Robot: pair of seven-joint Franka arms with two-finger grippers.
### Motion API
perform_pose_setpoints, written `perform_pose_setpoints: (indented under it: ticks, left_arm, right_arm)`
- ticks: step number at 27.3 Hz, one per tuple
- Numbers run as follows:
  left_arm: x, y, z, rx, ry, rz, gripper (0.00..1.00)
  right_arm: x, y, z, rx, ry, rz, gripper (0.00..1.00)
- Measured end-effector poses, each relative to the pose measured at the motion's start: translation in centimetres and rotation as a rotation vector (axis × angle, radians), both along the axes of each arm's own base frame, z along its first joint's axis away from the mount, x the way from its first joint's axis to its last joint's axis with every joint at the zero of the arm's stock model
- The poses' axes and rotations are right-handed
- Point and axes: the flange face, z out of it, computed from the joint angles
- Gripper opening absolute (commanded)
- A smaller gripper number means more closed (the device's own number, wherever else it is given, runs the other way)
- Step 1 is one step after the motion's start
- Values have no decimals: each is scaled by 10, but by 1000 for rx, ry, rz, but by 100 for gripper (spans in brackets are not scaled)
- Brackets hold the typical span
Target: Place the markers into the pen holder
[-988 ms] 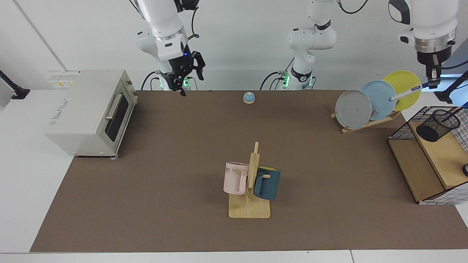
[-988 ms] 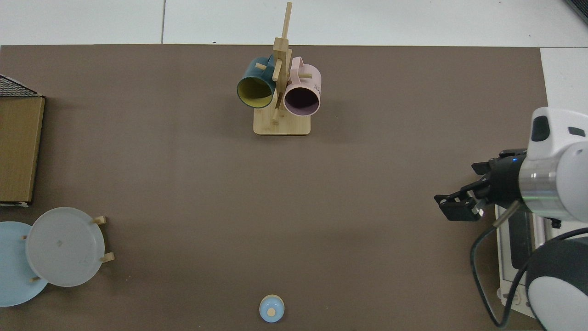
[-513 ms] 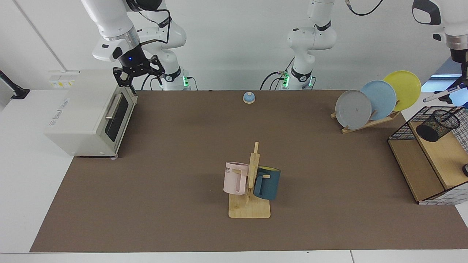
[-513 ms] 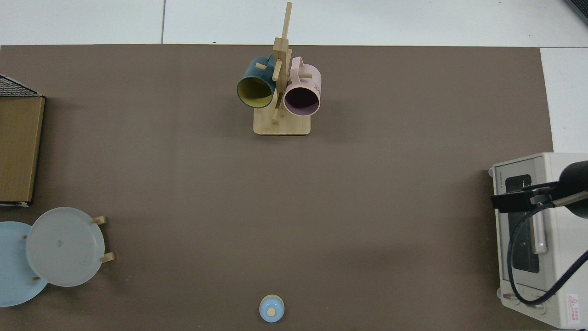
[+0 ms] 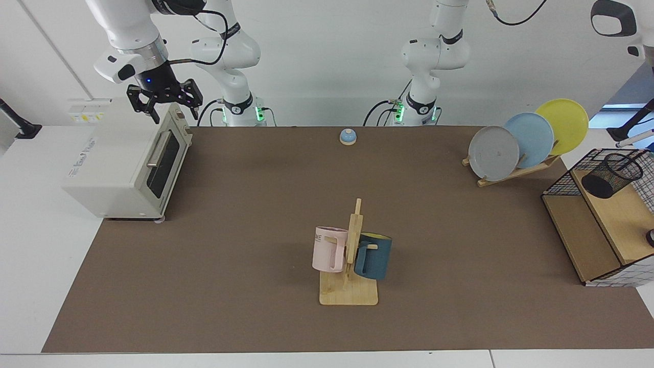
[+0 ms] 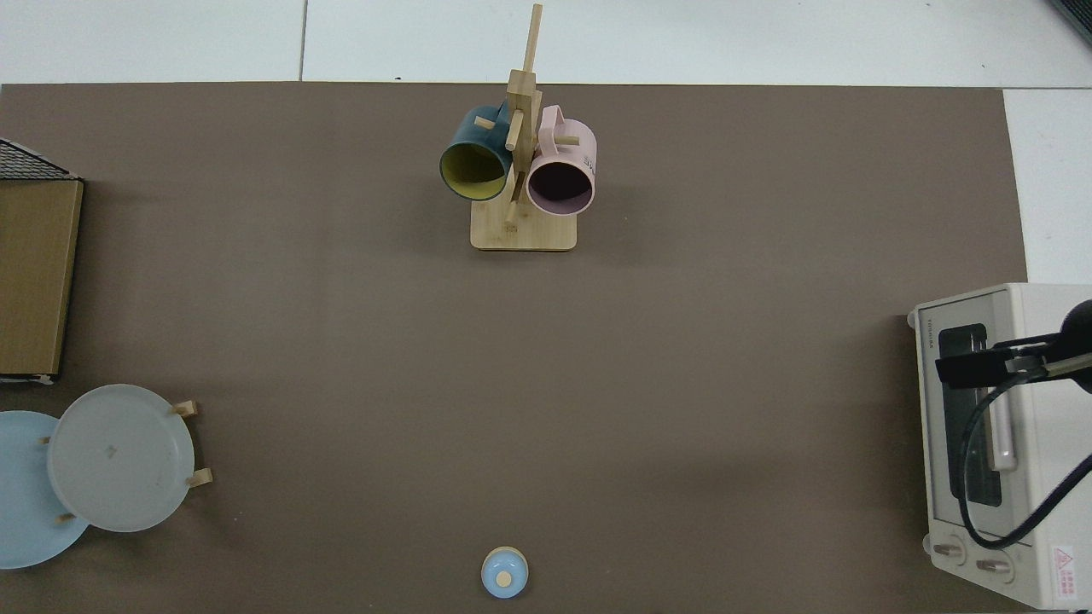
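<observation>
The slim white marker [image 5: 635,138] shows only in part at the facing view's right edge, tilted, just above and behind the pen holder [image 5: 611,175]. That holder is a small black mesh cup standing on the wooden shelf. What holds the marker lies beyond the frame, and only the left arm's upper casing [image 5: 621,15] shows at the top right. My right gripper [image 5: 171,111] hangs open and empty over the toaster oven's top front edge. In the top view it is the black bar [image 6: 968,371] over the oven. Marker and pen holder are outside the top view.
A toaster oven [image 5: 127,158] stands at the mat's left side. The wooden mug tree [image 5: 350,266] with a pink and a teal mug is at the centre front. A plate rack [image 5: 526,140], a small bell [image 5: 348,136] and the wire-and-wood shelf [image 5: 598,240] are also here.
My right gripper swung from the mat's back edge leftward to over the toaster oven. The left gripper carried the marker from in front of the plates rightward, out of frame, above the pen holder.
</observation>
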Motion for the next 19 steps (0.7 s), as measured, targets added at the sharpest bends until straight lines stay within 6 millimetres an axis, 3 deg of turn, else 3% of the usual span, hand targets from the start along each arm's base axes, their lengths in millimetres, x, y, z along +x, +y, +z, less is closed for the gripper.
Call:
perform_pose_setpoints:
  ticks: [7,16,18,19]
  left_arm:
    - [17,2,-20,9,-3,-21,6]
    - [27,4,-32,9,-17,-48,7]
    - [27,7,-32,10,-23,-52,15]
    - [27,8,-33,11,-23,-54,26]
  right_arm:
    - [0,-1,0,0,-1,-1,100]
    - [0,-2,0,1,-1,-4,100]
    - [0,-2,0,1,-1,-4,100]
    - [0,-2,1,1,-1,-4,100]
